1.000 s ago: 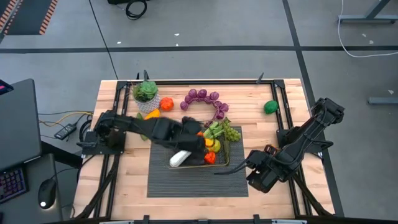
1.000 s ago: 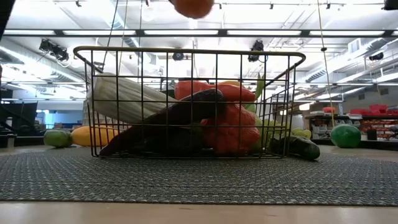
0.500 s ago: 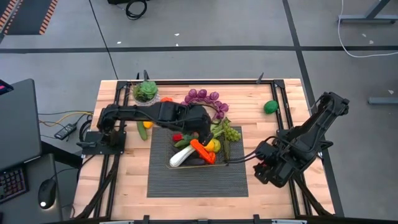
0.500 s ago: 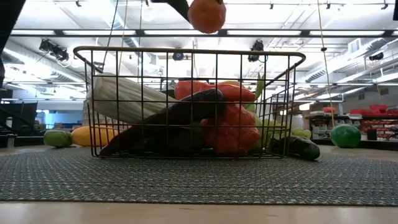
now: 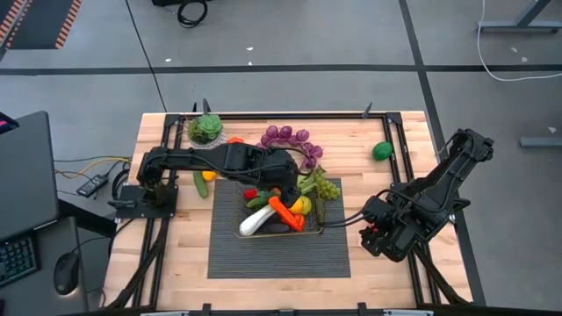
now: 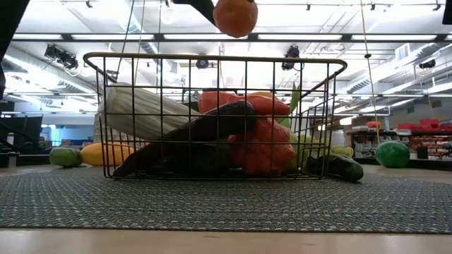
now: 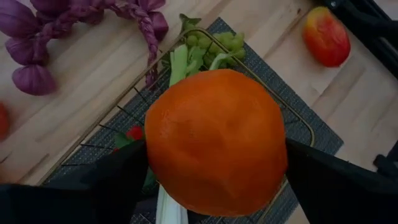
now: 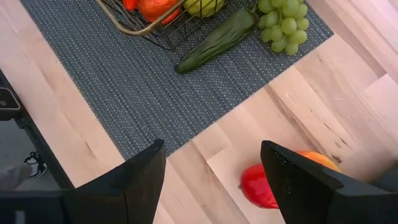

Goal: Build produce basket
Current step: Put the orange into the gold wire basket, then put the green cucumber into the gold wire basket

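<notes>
The left end effector [image 7: 214,165] hung above the wire basket [image 5: 309,230], its two dark fingers [image 7: 112,180] spread wide on either side of an orange [image 7: 216,142], which sat between them and touched both. In the low view the orange [image 6: 235,15] was above the basket's rim [image 6: 212,58], clear of the pile inside. The basket stood on a dark ribbed mat [image 5: 263,254] near the middle of the worktop [image 5: 386,184]. In it lay a white-green leek [image 5: 254,221] pointing toward 7 o'clock, an orange carrot [image 5: 285,212] across the middle, a yellow fruit [image 5: 303,205] and red pieces. Green grapes [image 5: 327,188] lay at the basket's 1 o'clock corner, just outside it on the mat, with a dark green cucumber [image 8: 217,40] beside them. At 12 o'clock from the basket, a braid of purple onions [image 5: 288,136] curved across the bare wood, and a potted succulent [image 5: 205,130] stood at about 10 o'clock. A green apple [image 5: 381,151] lay well apart toward 2 o'clock. The right end effector [image 8: 214,171] waited over the bare wood just right of the mat at about 4 o'clock from the basket, its fingers [image 8: 134,180] apart and holding nothing, with a red and orange fruit [image 8: 264,183] on the wood below it.
</notes>
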Controlling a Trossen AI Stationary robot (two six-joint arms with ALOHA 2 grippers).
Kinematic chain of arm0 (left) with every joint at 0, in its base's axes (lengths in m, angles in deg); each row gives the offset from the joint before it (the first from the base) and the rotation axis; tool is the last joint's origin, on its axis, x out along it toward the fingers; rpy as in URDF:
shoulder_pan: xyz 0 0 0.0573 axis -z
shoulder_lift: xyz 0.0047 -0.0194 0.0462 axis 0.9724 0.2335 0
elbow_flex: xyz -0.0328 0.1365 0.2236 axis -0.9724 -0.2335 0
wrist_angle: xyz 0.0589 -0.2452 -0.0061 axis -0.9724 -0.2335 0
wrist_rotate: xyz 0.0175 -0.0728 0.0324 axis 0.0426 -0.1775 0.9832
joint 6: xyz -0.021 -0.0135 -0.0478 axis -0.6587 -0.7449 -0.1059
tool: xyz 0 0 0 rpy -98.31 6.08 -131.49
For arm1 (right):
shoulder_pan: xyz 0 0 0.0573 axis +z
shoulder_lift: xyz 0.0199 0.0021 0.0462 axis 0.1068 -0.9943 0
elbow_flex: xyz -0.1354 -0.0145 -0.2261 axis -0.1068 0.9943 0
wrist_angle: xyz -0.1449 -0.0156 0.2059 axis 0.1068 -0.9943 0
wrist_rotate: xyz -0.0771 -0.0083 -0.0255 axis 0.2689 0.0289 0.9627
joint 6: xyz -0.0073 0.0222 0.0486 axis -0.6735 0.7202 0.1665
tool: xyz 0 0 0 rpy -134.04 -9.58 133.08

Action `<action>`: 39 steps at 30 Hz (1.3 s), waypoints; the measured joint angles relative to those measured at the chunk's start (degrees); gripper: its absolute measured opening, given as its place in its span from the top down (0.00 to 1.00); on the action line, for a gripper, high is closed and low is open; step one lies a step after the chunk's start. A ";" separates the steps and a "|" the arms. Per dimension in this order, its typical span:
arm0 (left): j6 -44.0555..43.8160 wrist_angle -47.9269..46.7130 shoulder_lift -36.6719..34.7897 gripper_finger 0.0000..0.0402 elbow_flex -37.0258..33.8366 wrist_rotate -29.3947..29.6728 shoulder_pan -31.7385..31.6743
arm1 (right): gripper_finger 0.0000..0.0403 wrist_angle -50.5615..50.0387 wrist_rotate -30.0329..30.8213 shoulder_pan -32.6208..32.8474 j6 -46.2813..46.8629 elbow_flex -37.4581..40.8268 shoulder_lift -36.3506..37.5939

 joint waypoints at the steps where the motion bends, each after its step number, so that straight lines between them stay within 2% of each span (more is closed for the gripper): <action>1: 0.53 0.00 0.00 0.07 0.00 -0.60 0.01 | 0.34 0.00 0.00 0.00 -0.08 0.00 0.00; 4: 3.03 0.02 0.00 0.02 0.00 -1.12 0.03 | 0.34 -0.26 0.00 0.00 -0.28 0.00 -0.02; 14: 2.97 2.24 0.26 0.02 0.00 -2.41 -0.07 | 0.34 -0.39 -0.02 0.65 -1.13 0.00 -0.04; 20: -5.71 2.74 0.26 0.02 0.00 -2.80 0.16 | 0.34 -0.39 0.25 0.83 -1.23 0.00 -0.04; 25: -6.00 3.59 0.26 0.02 0.00 -0.60 0.13 | 0.34 -0.18 1.48 0.83 -1.25 0.00 -0.04; 29: -9.27 8.55 0.26 0.02 -0.01 -1.20 -0.49 | 0.34 1.25 1.92 0.83 -1.25 0.03 0.47; 33: -6.72 12.91 0.26 0.02 -0.01 -3.38 -0.77 | 0.34 3.35 6.11 0.69 -1.09 0.04 2.71; 36: -4.40 13.14 -0.68 0.03 -0.04 -1.24 0.03 | 0.34 4.31 9.05 -0.35 -1.09 0.04 4.37; 39: -1.25 12.85 -2.79 0.05 -0.04 0.29 1.24 | 0.34 4.28 9.24 -2.13 -1.83 0.04 5.36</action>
